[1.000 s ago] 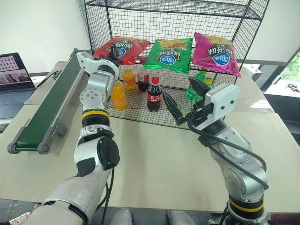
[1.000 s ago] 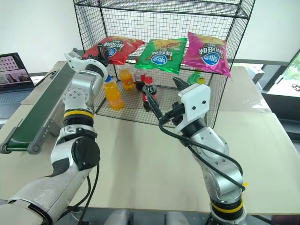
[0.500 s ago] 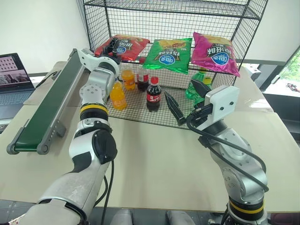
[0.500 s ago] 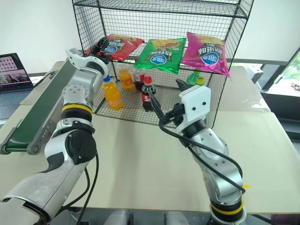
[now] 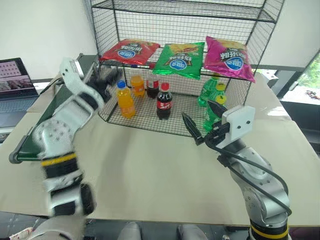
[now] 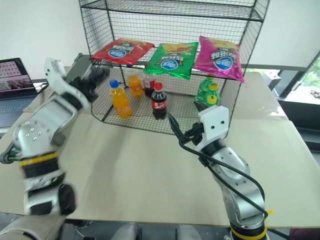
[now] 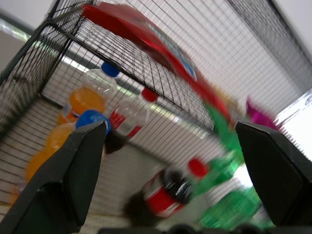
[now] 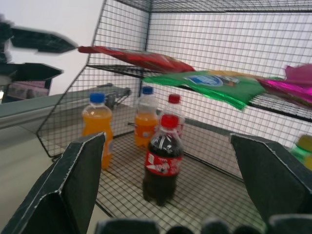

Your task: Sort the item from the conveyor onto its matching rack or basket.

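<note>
Three chip bags lie along the rack's middle tier: the red chip bag at its left end, flat and crinkly with a round blue-and-white logo, then a green bag and a pink bag. Its writing is unreadable. Below stand six bottles. Left gripper and right gripper both gape empty.

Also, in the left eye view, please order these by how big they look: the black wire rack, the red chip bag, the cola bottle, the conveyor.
1. Black wire rack, clearly the largest.
2. Conveyor, though the left arm hides much of it.
3. Red chip bag.
4. Cola bottle, the smallest; it stands nearer the camera than the bag, yet looks smaller.
</note>
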Action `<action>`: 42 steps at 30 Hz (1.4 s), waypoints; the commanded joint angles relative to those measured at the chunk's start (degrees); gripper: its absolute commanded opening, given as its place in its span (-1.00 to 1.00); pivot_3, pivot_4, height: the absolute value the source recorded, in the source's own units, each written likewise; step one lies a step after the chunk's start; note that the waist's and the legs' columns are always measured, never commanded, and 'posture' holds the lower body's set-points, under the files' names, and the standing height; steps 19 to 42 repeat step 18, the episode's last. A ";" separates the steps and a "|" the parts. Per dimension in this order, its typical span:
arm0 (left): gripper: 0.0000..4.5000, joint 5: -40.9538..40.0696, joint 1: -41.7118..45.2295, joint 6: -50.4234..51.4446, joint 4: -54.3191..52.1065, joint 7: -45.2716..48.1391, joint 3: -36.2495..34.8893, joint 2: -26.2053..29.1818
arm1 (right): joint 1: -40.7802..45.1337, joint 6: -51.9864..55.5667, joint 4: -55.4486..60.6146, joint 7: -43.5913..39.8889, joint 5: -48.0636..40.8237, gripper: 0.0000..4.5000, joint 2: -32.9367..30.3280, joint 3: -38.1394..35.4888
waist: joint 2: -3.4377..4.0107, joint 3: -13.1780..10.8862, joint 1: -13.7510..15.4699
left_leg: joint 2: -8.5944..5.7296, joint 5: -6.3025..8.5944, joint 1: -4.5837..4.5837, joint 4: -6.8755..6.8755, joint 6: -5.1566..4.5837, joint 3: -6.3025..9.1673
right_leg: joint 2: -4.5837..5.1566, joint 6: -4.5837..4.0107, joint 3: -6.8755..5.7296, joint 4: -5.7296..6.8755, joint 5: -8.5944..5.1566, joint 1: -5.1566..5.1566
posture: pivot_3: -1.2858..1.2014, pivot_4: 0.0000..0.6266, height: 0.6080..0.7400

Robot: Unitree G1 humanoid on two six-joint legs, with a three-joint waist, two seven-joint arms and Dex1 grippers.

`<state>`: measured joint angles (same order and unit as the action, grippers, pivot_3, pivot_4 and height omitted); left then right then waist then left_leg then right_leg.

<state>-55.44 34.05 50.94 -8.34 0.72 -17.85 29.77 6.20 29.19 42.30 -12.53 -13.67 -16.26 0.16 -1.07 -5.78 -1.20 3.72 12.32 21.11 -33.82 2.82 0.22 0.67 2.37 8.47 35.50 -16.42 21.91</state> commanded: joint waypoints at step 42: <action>0.99 35.80 -20.32 -34.41 7.17 20.49 16.89 -5.76 | -13.00 -16.93 -14.25 4.40 8.27 1.00 5.76 -1.59 | -0.27 -0.13 0.26 | 0.02 0.14 0.20 -0.05 -0.27 -0.03 | -0.02 -0.13 0.02 0.18 -0.16 0.23 | 0.03 -0.52 0.97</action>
